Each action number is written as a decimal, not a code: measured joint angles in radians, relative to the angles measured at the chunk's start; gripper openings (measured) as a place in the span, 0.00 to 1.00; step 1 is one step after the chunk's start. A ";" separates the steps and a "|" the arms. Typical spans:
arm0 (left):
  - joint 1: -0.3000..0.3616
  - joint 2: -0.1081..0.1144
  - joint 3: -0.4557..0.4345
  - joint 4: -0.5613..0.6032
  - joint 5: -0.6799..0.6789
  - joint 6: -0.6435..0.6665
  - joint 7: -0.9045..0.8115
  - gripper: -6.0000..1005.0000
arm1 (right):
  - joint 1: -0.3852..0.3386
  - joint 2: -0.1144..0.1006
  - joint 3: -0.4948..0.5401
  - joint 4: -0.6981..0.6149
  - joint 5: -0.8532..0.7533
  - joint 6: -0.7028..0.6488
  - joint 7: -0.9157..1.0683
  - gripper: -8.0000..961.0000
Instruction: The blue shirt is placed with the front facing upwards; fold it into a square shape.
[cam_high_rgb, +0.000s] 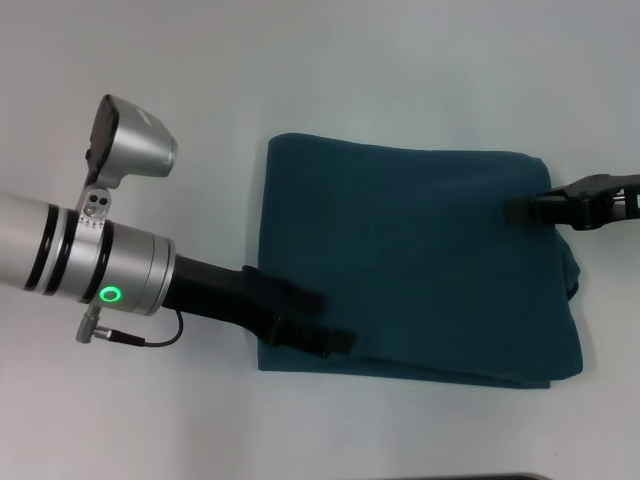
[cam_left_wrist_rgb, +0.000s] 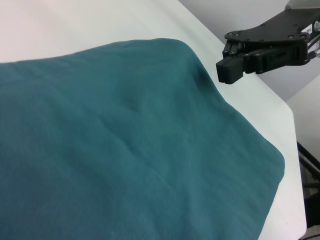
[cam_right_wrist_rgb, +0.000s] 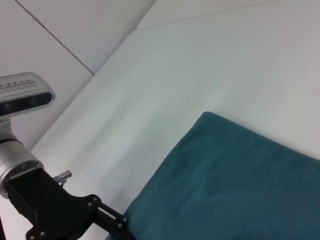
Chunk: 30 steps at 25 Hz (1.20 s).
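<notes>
**Q:** Where, exactly, does the blue shirt (cam_high_rgb: 420, 260) lie, and in what form?

**A:** It lies on the white counter (cam_high_rgb: 300, 70), right of the head view's centre, folded into a roughly square, layered pad. Only plain teal cloth faces up; no lettering shows. The 9 o'clock edge is a straight, rounded fold. The 3 o'clock side shows stacked layers bulging slightly toward 4 o'clock. The left wrist view shows the top surface smooth, with shallow creases and a rounded corner.

**Q:** Where is the left pincer (cam_high_rgb: 325, 320), and what is its state?

**A:** It reaches in from 9 o'clock and sits at the shirt's 7 o'clock corner. Its two dark fingers (cam_high_rgb: 290, 292) are spread apart and overlap the cloth near the edge: one lies over the top surface, the other lower, along the 6 o'clock edge. Whether any cloth is caught between them cannot be told. A green ring lamp (cam_high_rgb: 110, 294) glows on the silver wrist, and a grey wrist camera (cam_high_rgb: 130, 140) stands above it.

**Q:** And the right pincer (cam_high_rgb: 520, 209)?

**A:** It enters from 3 o'clock, its tip over the shirt near the 2 o'clock corner. In the left wrist view its fingers appear drawn together, clenched on nothing, with the tip raised clear of the cloth.
</notes>
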 joint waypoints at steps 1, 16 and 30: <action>0.000 0.000 0.000 0.003 0.000 -0.001 0.000 0.88 | 0.000 0.000 0.000 0.000 0.000 0.001 0.000 0.03; 0.025 0.002 -0.085 -0.110 -0.137 0.253 0.102 0.88 | -0.028 -0.008 0.015 -0.058 0.024 0.000 -0.002 0.03; 0.000 -0.001 -0.091 -0.101 -0.159 0.197 0.110 0.88 | -0.041 -0.023 0.098 -0.069 0.041 0.048 -0.024 0.06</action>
